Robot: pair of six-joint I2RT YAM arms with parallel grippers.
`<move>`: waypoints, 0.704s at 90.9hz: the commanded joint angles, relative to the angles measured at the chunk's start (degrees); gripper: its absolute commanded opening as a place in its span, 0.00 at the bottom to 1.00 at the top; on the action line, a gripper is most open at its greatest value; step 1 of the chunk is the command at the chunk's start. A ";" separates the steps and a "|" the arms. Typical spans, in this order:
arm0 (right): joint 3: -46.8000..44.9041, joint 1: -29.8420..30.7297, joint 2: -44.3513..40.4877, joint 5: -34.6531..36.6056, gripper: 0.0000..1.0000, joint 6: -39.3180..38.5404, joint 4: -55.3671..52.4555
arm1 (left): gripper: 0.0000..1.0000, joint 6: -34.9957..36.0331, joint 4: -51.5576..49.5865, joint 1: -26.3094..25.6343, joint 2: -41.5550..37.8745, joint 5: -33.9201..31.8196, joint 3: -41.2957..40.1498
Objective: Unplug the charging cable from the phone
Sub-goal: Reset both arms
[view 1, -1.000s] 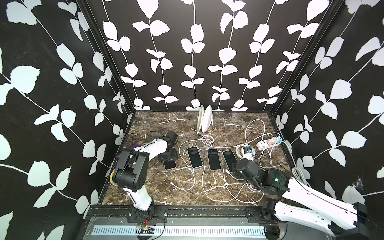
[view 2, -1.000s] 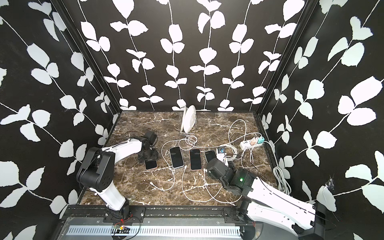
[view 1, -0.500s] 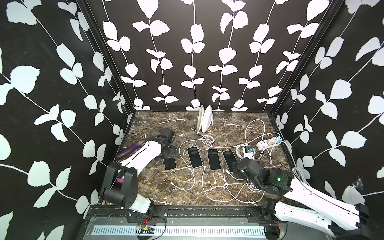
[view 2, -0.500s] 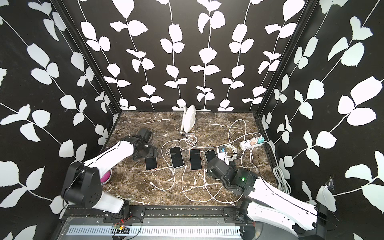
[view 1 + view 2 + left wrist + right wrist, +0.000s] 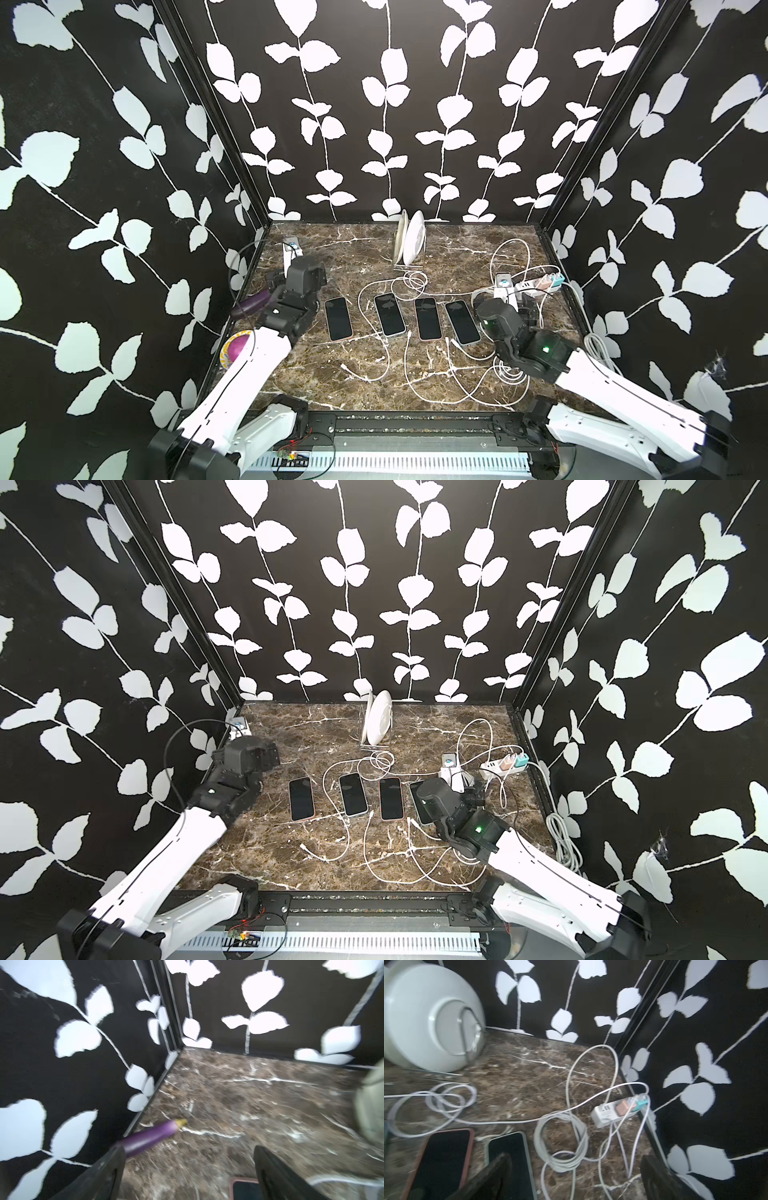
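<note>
Several dark-screened phones lie side by side on the marble table [image 5: 365, 245]; the leftmost phone [image 5: 338, 318] has a pink case, the rightmost phone [image 5: 462, 322] a pale one. White charging cables [image 5: 415, 374] wind between and in front of them. Their plug ends lie by the phones' near edges, and I cannot tell if any is plugged in. My left gripper [image 5: 293, 286] is open and empty, left of the leftmost phone [image 5: 245, 1186]. My right gripper [image 5: 509, 307] is open and empty beside the rightmost phone [image 5: 510, 1163], over a cable coil [image 5: 560, 1142].
A purple eggplant [image 5: 149, 1138] lies along the left wall, with a plate [image 5: 232, 351] nearer the front. White plates [image 5: 409, 243] stand in a rack at the back. A power strip [image 5: 618, 1113] with chargers sits at the right wall, and a grey cable bundle [image 5: 598, 349] lies outside the edge.
My left gripper has pulled away from the leftmost phone toward the back left, and it has risen higher. Both grippers have opened wider. The right gripper has moved further back and a little higher.
</note>
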 commanded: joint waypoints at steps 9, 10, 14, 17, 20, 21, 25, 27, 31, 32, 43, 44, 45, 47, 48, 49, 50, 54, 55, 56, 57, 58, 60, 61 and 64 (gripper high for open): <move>-1.57 -22.29 5.42 -3.92 0.97 -3.45 10.48 | 0.98 23.98 48.27 5.50 14.29 -9.05 -13.98; -1.86 -23.05 5.84 -3.78 0.97 -3.61 10.95 | 0.98 23.43 48.22 5.94 14.70 -9.25 -13.99; -3.09 -26.99 7.50 -3.28 0.97 -4.04 13.01 | 0.98 20.18 45.11 7.94 15.52 -9.07 -13.88; -4.36 -29.53 8.75 -2.90 0.97 -4.37 14.69 | 0.98 16.40 41.57 9.33 15.33 -7.41 -13.53; -5.39 -32.66 9.86 -3.01 0.97 -4.23 16.01 | 0.98 13.12 35.78 11.15 15.00 -4.84 -12.72; -5.88 -33.29 10.17 -3.23 0.97 -4.36 16.70 | 0.98 12.03 34.02 11.85 14.88 -4.07 -12.39; -7.70 -36.26 11.30 -4.38 0.97 -4.92 19.46 | 0.98 8.85 28.79 13.92 14.86 -2.24 -11.27; -8.59 -37.36 11.72 -5.01 0.97 -4.92 21.11 | 0.98 7.97 27.76 14.89 14.96 -1.98 -11.18; -10.48 -38.82 12.31 -6.19 0.97 -5.02 24.81 | 0.98 6.93 28.81 16.46 15.02 -1.56 -12.19; -10.88 -39.05 12.45 -6.62 0.97 -5.28 26.11 | 0.99 6.82 29.96 16.83 15.07 -1.33 -12.61; -16.91 -39.55 16.44 -13.70 0.96 -10.25 42.43 | 0.98 -0.49 28.32 19.16 14.46 5.72 -13.58; -17.44 -39.59 16.98 -14.77 0.96 -10.92 43.88 | 0.98 -0.58 28.40 19.10 14.57 6.53 -13.65; -17.88 -39.57 17.47 -15.71 0.96 -11.44 45.31 | 0.98 -0.45 28.74 19.16 14.75 7.50 -13.69; -18.80 -39.62 18.38 -17.33 0.96 -12.13 48.14 | 0.98 0.55 29.44 19.29 15.00 9.29 -13.79; -19.13 -39.58 19.01 -18.30 0.96 -12.26 50.39 | 0.98 0.91 29.57 19.30 15.06 10.12 -13.72; -19.47 -39.57 19.40 -19.23 0.97 -12.98 52.04 | 0.98 1.17 29.59 19.30 15.09 10.97 -13.64; -19.55 -39.56 19.74 -19.69 0.98 -13.35 52.91 | 0.98 1.39 29.65 19.31 15.10 11.57 -13.64; -19.95 -39.55 20.41 -23.26 0.98 -14.07 55.68 | 0.98 1.80 32.63 19.31 15.04 12.98 -14.53; -20.41 -39.59 20.63 -24.12 0.98 -14.33 56.84 | 0.98 2.06 34.99 19.31 15.12 13.32 -15.32; -20.90 -39.61 20.92 -25.00 0.98 -14.63 58.12 | 0.98 2.36 37.36 19.35 15.25 13.76 -15.89; -21.28 -39.58 21.37 -25.87 0.98 -14.83 59.59 | 0.98 2.74 39.60 19.33 15.36 14.24 -16.83; -22.00 -39.56 21.60 -26.48 0.99 -15.10 61.30 | 0.98 3.05 41.55 19.36 15.46 14.88 -17.39; -23.30 -39.62 22.84 -28.04 0.99 -15.42 67.10 | 0.98 3.34 44.53 19.50 15.53 16.06 -18.36; -23.75 -39.63 23.65 -28.80 0.99 -15.62 69.54 | 0.98 3.18 45.25 19.62 15.54 16.57 -18.73; -24.65 -39.74 26.44 -31.75 0.99 -16.39 75.84 | 0.98 2.10 46.30 19.91 15.88 18.20 -19.22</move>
